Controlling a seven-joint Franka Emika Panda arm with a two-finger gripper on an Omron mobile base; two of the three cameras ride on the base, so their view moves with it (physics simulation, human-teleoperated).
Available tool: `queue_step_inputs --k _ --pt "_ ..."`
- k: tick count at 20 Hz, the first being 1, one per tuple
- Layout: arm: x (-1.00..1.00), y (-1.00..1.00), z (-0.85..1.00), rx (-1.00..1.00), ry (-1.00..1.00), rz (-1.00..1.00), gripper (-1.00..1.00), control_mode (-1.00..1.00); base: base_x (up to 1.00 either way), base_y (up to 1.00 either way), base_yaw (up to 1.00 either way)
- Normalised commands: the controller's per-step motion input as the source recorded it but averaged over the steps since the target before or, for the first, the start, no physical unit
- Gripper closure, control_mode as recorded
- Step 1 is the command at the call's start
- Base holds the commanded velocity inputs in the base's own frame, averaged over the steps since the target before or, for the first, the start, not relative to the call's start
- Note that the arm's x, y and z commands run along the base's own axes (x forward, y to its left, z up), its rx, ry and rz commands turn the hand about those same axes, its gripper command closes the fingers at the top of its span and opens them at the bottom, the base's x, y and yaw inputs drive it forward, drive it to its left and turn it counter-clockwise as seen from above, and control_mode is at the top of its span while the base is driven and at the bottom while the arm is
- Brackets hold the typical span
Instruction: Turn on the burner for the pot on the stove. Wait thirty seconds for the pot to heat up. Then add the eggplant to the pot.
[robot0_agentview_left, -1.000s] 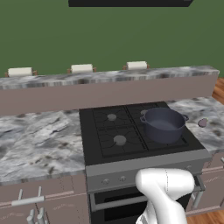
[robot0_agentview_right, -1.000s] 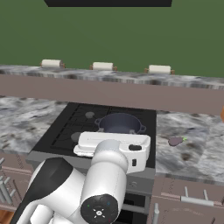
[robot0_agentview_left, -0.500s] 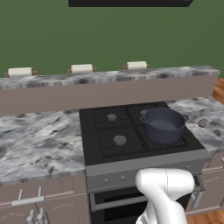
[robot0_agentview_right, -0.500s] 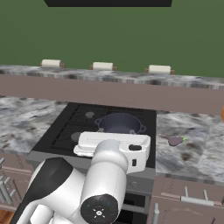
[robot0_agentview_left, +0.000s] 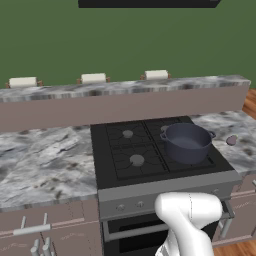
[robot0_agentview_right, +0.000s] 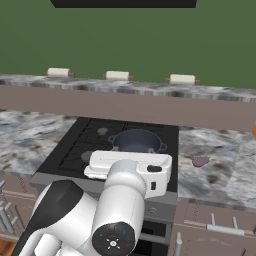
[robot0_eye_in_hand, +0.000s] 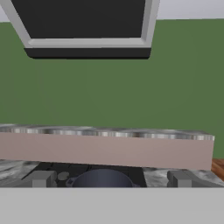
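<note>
Closest to you, your gripper (robot0_eye_in_hand: 109, 181) sits spread wide, holding nothing, in front of the stove (robot0_agentview_left: 150, 172). The pot (robot0_agentview_left: 187, 142) is on the stove's front right burner, eggplant (robot0_agentview_left: 231, 140) on the counter (robot0_agentview_left: 240, 150) just right.

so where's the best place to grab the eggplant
Likely across the narrow middle of the eggplant, coming from straight above: it lies flat on the counter right of the stove, apart from the pot.
</note>
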Motion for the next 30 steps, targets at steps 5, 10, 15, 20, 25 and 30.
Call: queue_step_inputs --k 5,10,15,20,25,30 --pt "0.00 0.00 0.00 0.00 0.00 0.00 -1.00 -1.00 0.00 0.00 0.00" --pt "0.00 0.00 0.00 0.00 0.00 0.00 -1.00 -1.00 0.00 0.00 0.00" --pt "0.00 0.00 0.00 0.00 0.00 0.00 -1.00 -1.00 0.00 0.00 0.00" --pt "0.00 0.00 0.00 0.00 0.00 0.00 -1.00 -1.00 0.00 0.00 0.00" --pt "0.00 0.00 0.00 0.00 0.00 0.00 -1.00 -1.00 0.00 0.00 0.00" --pt "0.00 0.00 0.00 0.00 0.00 0.00 -1.00 -1.00 0.00 0.00 0.00"
